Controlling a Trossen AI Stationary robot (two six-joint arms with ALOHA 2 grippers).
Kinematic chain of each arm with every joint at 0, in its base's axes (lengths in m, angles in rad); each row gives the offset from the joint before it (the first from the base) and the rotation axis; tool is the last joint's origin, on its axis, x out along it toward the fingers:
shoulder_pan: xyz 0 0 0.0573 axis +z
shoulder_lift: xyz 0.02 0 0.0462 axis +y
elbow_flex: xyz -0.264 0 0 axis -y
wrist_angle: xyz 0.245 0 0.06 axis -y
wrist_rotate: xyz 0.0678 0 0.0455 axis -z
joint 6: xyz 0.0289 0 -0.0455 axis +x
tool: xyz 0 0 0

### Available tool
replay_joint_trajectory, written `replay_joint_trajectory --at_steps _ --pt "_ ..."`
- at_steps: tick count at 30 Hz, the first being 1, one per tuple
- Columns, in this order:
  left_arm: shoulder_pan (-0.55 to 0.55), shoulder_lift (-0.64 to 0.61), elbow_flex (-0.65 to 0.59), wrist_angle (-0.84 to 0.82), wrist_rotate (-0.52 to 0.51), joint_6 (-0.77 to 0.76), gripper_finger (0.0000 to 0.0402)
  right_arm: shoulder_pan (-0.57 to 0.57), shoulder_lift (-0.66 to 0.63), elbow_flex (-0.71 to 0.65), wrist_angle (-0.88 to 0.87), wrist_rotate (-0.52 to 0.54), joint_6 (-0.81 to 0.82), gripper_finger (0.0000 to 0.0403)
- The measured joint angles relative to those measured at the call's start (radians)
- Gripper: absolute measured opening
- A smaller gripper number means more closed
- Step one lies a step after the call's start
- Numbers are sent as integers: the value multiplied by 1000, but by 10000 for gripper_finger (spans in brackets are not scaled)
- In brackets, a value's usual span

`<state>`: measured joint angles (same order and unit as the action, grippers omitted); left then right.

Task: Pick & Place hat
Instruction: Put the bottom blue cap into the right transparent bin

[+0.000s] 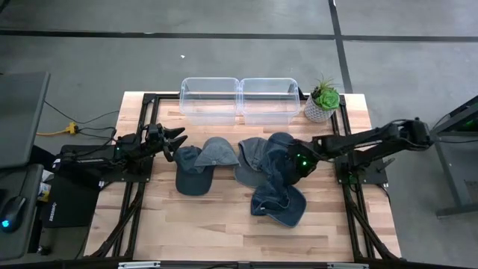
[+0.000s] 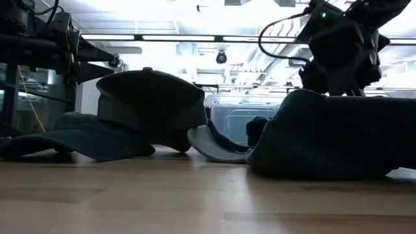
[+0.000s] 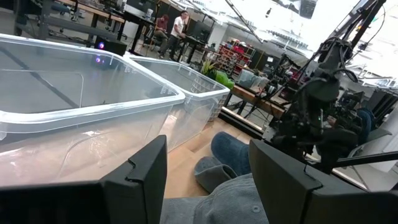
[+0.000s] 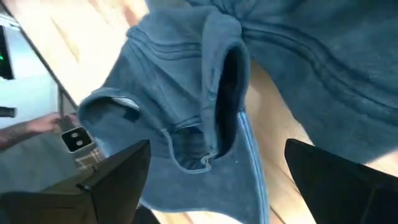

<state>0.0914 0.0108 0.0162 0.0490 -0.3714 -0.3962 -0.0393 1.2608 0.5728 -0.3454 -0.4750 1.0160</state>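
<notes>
Several hats lie in a loose row across the middle of the table. From left to right they are a dark cap [image 1: 191,173], a grey hat [image 1: 219,152] and a heap of blue hats [image 1: 261,161], with one more blue hat [image 1: 280,203] nearer the front edge. My right gripper [image 1: 293,166] slants down over the blue heap. In its wrist view its fingers [image 4: 118,174] stand open on either side of a crumpled blue hat [image 4: 186,106], and no touch shows. My left gripper [image 1: 176,142] waits open and level at the table's left, beside the dark cap.
Two clear plastic bins [image 1: 210,99] [image 1: 267,99] stand side by side at the far edge. A potted plant [image 1: 323,101] sits to their right. Bare wood lies along the near edge, in front of the hats. People show in the room beyond the table [image 3: 180,25].
</notes>
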Motion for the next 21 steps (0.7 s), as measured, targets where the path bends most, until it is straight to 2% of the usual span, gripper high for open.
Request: replay_joint_trajectory --at_steps 10,21 --pt "0 0 0 0 0 0 193 21 97 0 23 64 1 365" --pt "0 0 0 0 0 0 193 21 146 0 107 81 -32 365"
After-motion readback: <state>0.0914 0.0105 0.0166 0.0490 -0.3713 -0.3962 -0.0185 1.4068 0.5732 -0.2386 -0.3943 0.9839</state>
